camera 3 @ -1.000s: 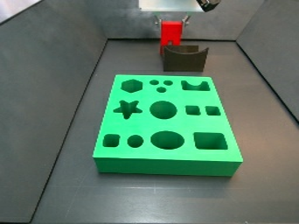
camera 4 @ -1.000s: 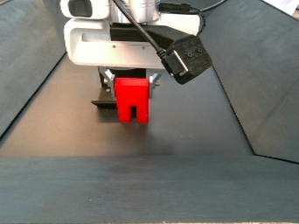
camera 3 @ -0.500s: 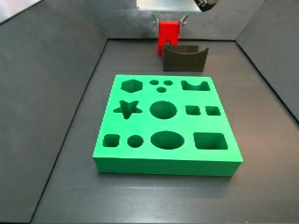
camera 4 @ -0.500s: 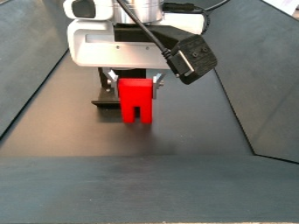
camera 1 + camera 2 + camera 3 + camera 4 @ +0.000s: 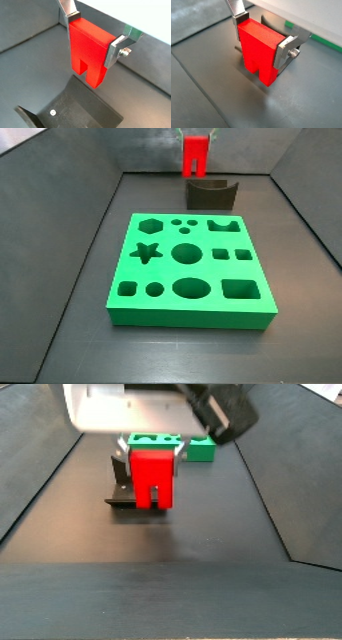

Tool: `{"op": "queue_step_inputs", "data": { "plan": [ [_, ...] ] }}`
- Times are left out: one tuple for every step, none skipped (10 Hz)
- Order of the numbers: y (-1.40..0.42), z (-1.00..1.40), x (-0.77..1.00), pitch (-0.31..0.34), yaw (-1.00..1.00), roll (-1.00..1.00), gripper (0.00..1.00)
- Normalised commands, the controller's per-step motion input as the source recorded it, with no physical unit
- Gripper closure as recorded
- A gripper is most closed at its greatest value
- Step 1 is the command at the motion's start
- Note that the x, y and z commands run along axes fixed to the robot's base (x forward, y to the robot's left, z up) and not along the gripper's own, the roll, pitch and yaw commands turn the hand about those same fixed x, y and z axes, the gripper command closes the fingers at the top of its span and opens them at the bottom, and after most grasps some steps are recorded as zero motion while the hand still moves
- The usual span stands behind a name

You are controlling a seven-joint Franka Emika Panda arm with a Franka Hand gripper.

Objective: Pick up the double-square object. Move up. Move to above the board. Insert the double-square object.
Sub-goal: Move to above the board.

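I have the gripper (image 5: pixel 92 34) clamped on the double-square object (image 5: pixel 88 54), fingers closed to the block's width, one silver finger (image 5: pixel 118 49) on each narrow side. The block is bright red plastic, smooth and matte, a flat slab with a slot cut up from its lower end that splits it into two square prongs; prongs point down. It hangs upright in the air, touching nothing else.

In a side view the red block (image 5: pixel 195 156) sits at the top edge, above and behind the dark grey holder (image 5: pixel 210 194), clear of it. The gripper body is mostly cut off there, so I can see only the ends of the fingers from that angle.

In a side view the red block (image 5: pixel 154 476) hangs under the white gripper housing (image 5: pixel 123 406), with the dark holder (image 5: pixel 123 488) behind it on the floor and the green board (image 5: pixel 187 447) further back.

The board (image 5: pixel 190 267) lies flat on the dark floor (image 5: pixel 80 343), well apart from the block, nearer the camera than the holder in one side view. Its star, hexagon, circle, square and oval cut-outs are all empty. A green sliver of board (image 5: pixel 314 36) shows in one wrist view.
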Motion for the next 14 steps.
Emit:
{"op": "queue_step_inputs", "data": {
  "plan": [
    [-0.43,1.0,0.71,0.527,0.28,-0.24,1.0],
    [-0.44,1.0,0.73,0.529,0.29,-0.23,1.0],
    [-0.37,1.0,0.76,0.494,0.21,-0.17,1.0],
    [-0.33,1.0,0.79,0.391,0.14,-0.11,1.0],
    [-0.3,1.0,0.87,0.271,0.07,-0.04,1.0],
    [-0.26,0.95,0.92,0.222,0.04,0.0,1.0],
    [-0.15,0.66,0.77,0.196,0.02,0.03,1.0],
    [-0.1,0.52,0.7,0.192,0.02,0.04,1.0],
    [-0.05,0.24,0.57,0.191,0.01,0.04,1.0],
    [-0.03,0.08,0.5,0.185,0.01,0.05,1.0],
    [-0.02,0.06,0.43,0.185,0.02,0.04,1.0],
    [-0.01,0.06,0.39,0.191,0.02,0.04,1.0],
    [0.0,0.04,0.33,0.201,0.02,0.03,1.0],
    [0.0,0.03,0.29,0.21,0.02,0.02,1.0]
  ]
}}
